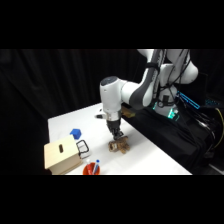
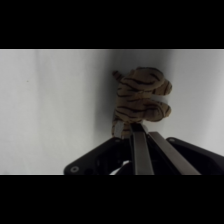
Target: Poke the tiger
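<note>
White table (image 1: 150, 150) beneath, the robot's black two-finger gripper (image 2: 141, 131), fingers pressed together, touches a small striped tan-and-brown plush tiger (image 2: 141, 100).

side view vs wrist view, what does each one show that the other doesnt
Only the side view shows the tan box, the small blue object, the red thing at the table's front edge and the whole arm. Only the wrist view shows the tiger's dark stripes and the fingers together right at it. Both show the tiger on the white table under the gripper.
</note>
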